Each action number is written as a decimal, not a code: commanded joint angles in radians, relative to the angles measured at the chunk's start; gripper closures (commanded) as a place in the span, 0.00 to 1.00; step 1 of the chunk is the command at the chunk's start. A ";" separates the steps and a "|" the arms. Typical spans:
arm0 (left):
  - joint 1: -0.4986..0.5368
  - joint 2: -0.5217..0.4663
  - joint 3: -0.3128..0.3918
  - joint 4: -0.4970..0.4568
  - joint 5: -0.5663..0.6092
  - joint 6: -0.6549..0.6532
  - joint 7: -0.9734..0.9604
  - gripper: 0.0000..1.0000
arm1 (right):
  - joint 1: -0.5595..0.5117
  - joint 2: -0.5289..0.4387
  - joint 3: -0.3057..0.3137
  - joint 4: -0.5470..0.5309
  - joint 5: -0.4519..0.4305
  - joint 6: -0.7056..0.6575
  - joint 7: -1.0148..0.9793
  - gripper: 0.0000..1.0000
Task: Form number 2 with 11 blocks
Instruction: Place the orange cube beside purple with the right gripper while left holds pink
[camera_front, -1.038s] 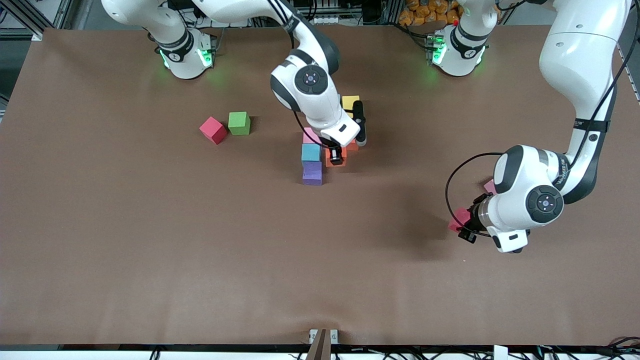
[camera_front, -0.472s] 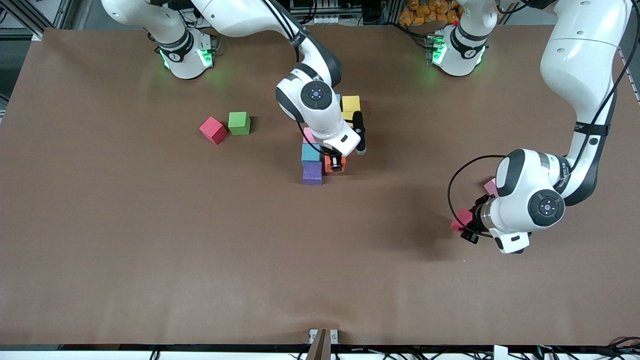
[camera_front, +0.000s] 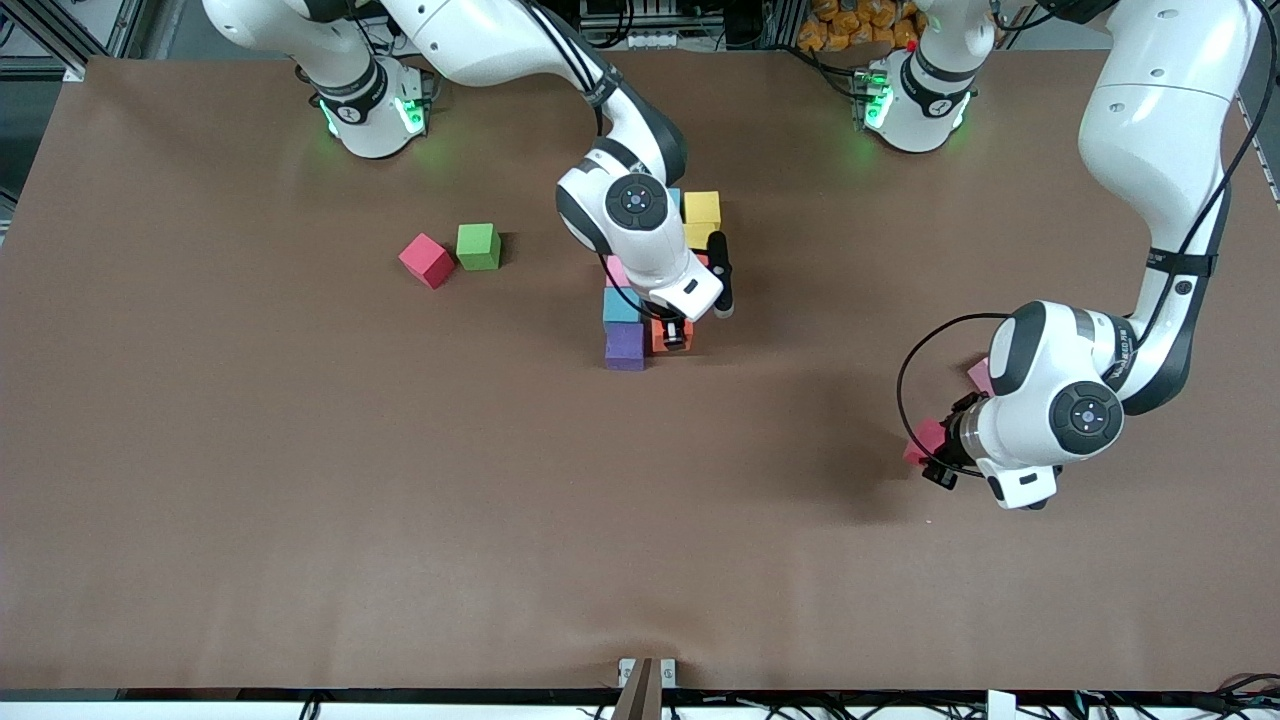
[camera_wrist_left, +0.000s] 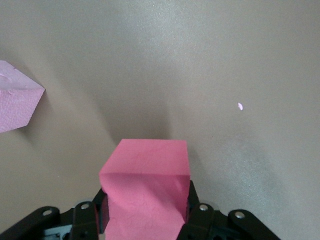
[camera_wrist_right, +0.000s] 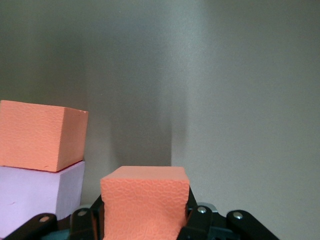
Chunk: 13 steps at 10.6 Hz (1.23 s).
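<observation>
Gripping an orange block (camera_wrist_right: 145, 200), right claw (camera_front: 673, 337); left claw (camera_front: 935, 455) clamping a pink block (camera_wrist_left: 147, 192).

Brown matte table cover (camera_front: 300, 480) fills nearly whole front view, faint creases near front edge. Metal frame rails (camera_front: 60, 40) at corner twd right arm's end. Cables (camera_front: 640, 30) + orange items (camera_front: 850, 22) along top edge past table. Small bracket (camera_front: 645, 675) at middle of front edge. Even overhead light, soft shadows on cover.
</observation>
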 joint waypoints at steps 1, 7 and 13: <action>0.002 0.004 -0.003 -0.002 0.024 0.008 0.010 0.71 | -0.010 0.036 0.005 0.039 0.019 0.001 -0.026 0.57; -0.003 0.012 -0.003 -0.002 0.032 0.008 0.012 0.71 | -0.030 0.042 0.005 0.033 0.024 0.016 -0.026 0.57; -0.004 0.009 -0.003 -0.002 0.040 0.008 0.010 0.71 | -0.032 0.063 0.005 0.030 0.019 0.059 -0.027 0.57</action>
